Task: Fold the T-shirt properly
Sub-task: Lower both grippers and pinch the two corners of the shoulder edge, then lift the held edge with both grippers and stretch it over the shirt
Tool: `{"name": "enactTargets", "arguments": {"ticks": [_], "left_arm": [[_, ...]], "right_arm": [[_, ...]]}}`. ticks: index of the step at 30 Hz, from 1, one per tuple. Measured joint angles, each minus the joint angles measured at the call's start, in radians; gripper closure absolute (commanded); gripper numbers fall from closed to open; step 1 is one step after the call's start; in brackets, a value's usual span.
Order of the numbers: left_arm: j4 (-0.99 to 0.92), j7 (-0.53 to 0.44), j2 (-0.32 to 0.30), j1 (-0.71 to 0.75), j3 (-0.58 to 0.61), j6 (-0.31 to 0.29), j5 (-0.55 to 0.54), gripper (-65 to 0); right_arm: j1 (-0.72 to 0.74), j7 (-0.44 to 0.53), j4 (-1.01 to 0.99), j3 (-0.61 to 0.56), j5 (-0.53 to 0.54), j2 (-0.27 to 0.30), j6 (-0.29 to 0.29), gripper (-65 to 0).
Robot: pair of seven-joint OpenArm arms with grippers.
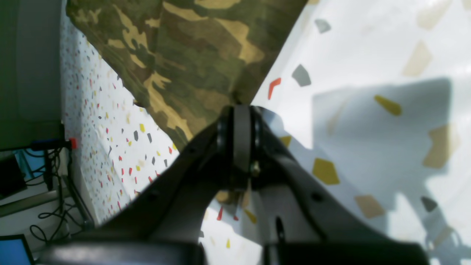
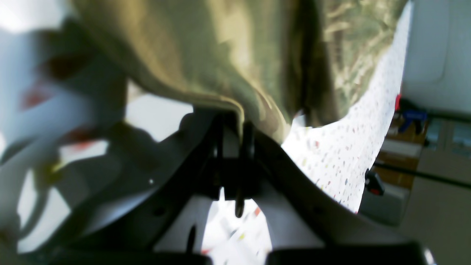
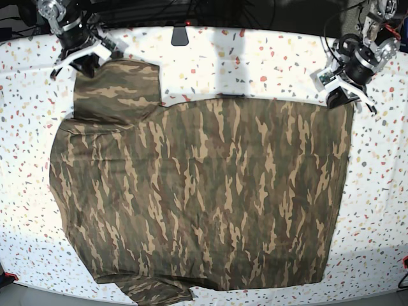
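Note:
The camouflage T-shirt (image 3: 204, 191) lies spread flat across the speckled table (image 3: 255, 57), with its sleeves toward the base view's left; the collar does not show. My left gripper (image 3: 344, 95) is at the shirt's far right corner. In the left wrist view this gripper (image 1: 241, 110) is shut, with the corner of the cloth (image 1: 191, 55) pinched at its tips. My right gripper (image 3: 86, 60) is at the far left sleeve. In the blurred right wrist view it (image 2: 235, 117) is shut, with the cloth's edge (image 2: 220, 55) lifted and draped over its tips.
A black object (image 3: 182, 35) and cables sit at the table's back edge. Beyond the table edge the left wrist view shows cables and a blue screen (image 1: 14, 250). A red-tipped clamp (image 2: 373, 182) is on the table edge in the right wrist view.

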Motion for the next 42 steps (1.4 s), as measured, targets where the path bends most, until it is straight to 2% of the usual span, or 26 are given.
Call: {"name": "enactTargets", "arguments": {"ticks": [5, 12, 18, 25, 28, 31, 34, 36, 39, 42], "left_arm": [[0.000, 0.000, 0.000, -0.029, 0.000, -0.002, 0.003, 0.0], [-0.005, 0.016, 0.025, -0.105, -0.001, -0.019, 0.010, 0.0], [-0.005, 0.031, 0.061, -0.174, 0.000, -0.019, -0.092, 0.0], [-0.005, 0.032, 0.060, -0.240, -0.001, -0.018, -0.102, 0.0], [-0.005, 0.056, 0.061, -0.253, 0.000, -0.019, -0.164, 0.0], [-0.007, 0.084, 0.060, -0.279, -0.001, -0.022, -0.187, 0.0], [-0.007, 0.083, 0.061, -0.306, 0.000, -0.022, -0.208, 0.0], [-0.006, 0.095, 0.061, -0.315, 0.000, -0.022, -0.285, 0.0], [-0.006, 0.135, 0.061, -0.322, 0.000, -0.020, -0.396, 0.0], [-0.007, 0.137, 0.061, -0.322, 0.000, -0.021, -0.413, 0.0]], "right_arm": [[0.056, -0.002, 0.000, 0.000, 0.032, 0.000, -0.003, 0.0], [0.134, -0.036, 0.000, 0.000, 0.137, 0.000, -0.002, 0.0], [0.206, -0.109, 0.000, 0.000, 0.174, -0.002, -0.002, 0.0], [0.301, -0.141, 0.000, 0.000, 0.256, -0.003, 0.001, 0.0], [0.340, -0.153, 0.000, 0.000, 0.263, -0.003, 0.001, 0.0], [0.385, -0.156, 0.000, -0.001, 0.329, -0.003, 0.002, 0.0], [0.429, -0.155, 0.000, -0.001, 0.344, -0.003, 0.028, 0.0], [0.455, -0.155, 0.000, -0.001, 0.391, -0.003, 0.051, 0.0], [0.485, -0.159, -0.002, -0.001, 0.402, -0.034, 0.054, 0.0], [0.517, -0.159, -0.003, -0.001, 0.409, -0.082, 0.057, 0.0]]}}
